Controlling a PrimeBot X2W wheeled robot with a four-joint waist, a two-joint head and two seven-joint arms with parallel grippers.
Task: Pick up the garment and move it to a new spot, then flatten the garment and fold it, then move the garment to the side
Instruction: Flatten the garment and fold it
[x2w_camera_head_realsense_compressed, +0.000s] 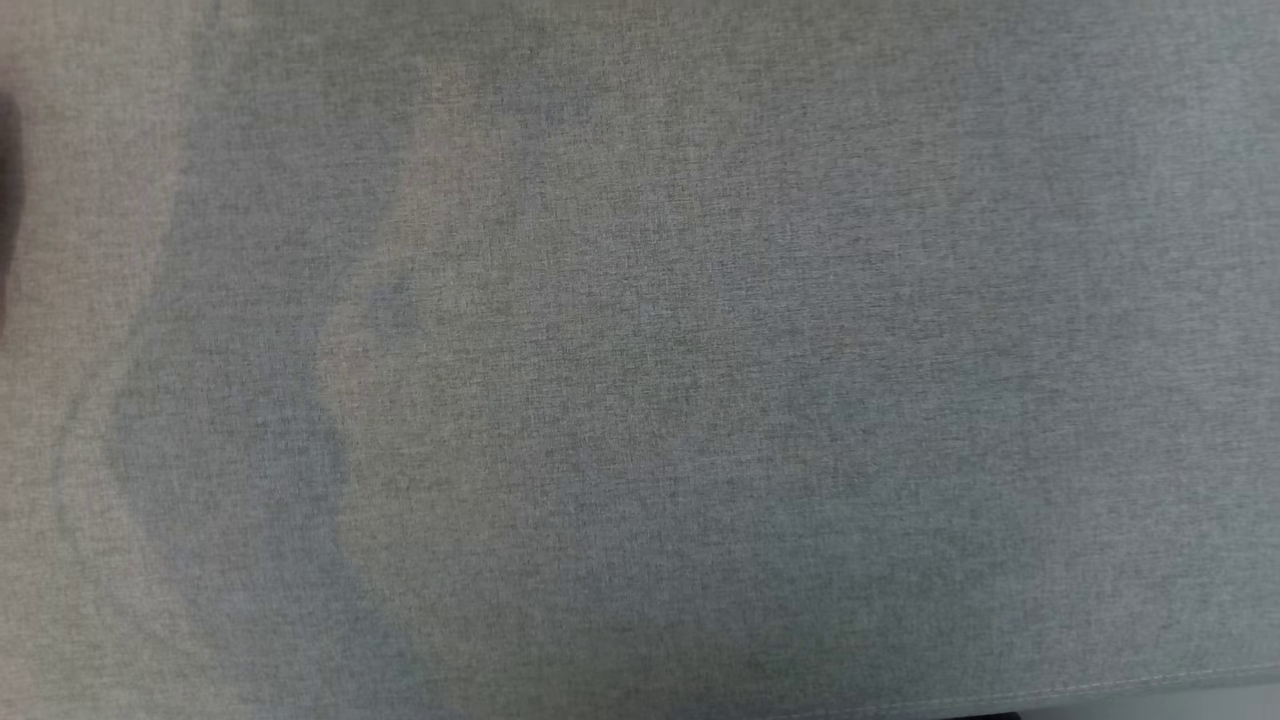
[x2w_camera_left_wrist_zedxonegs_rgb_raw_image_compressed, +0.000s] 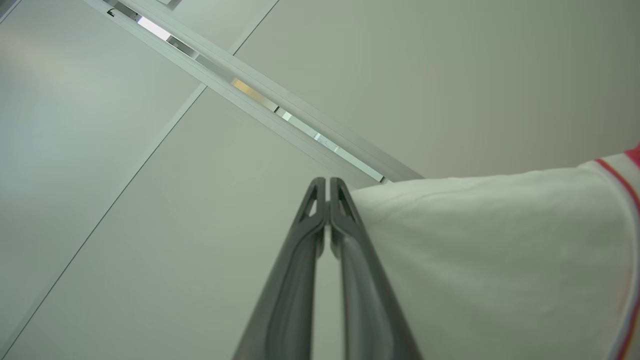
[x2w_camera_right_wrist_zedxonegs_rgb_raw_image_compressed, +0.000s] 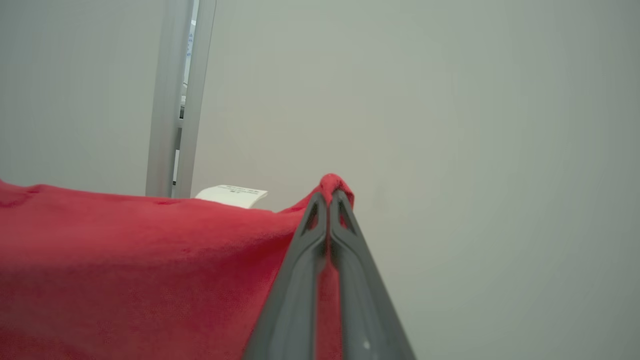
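Observation:
In the left wrist view my left gripper (x2w_camera_left_wrist_zedxonegs_rgb_raw_image_compressed: 328, 200) is shut, its tips pressed together. A white part of the garment (x2w_camera_left_wrist_zedxonegs_rgb_raw_image_compressed: 500, 260), with red striped trim at its far right, stretches taut away from the right fingertip, so it looks pinched there. My right gripper (x2w_camera_right_wrist_zedxonegs_rgb_raw_image_compressed: 330, 200) is shut on a red part of the garment (x2w_camera_right_wrist_zedxonegs_rgb_raw_image_compressed: 140, 260); a small tuft of red cloth pokes out above its tips. A white label (x2w_camera_right_wrist_zedxonegs_rgb_raw_image_compressed: 232, 195) sticks up from the red cloth's upper edge. Both grippers point up at pale panels.
The head view looks down on a grey woven table cover (x2w_camera_head_realsense_compressed: 640, 360), with a seam (x2w_camera_head_realsense_compressed: 1150, 685) near the bottom right and a dark blur (x2w_camera_head_realsense_compressed: 6, 200) at the left edge. Metal rails (x2w_camera_left_wrist_zedxonegs_rgb_raw_image_compressed: 260, 100) (x2w_camera_right_wrist_zedxonegs_rgb_raw_image_compressed: 180, 100) cross the pale panels behind the grippers.

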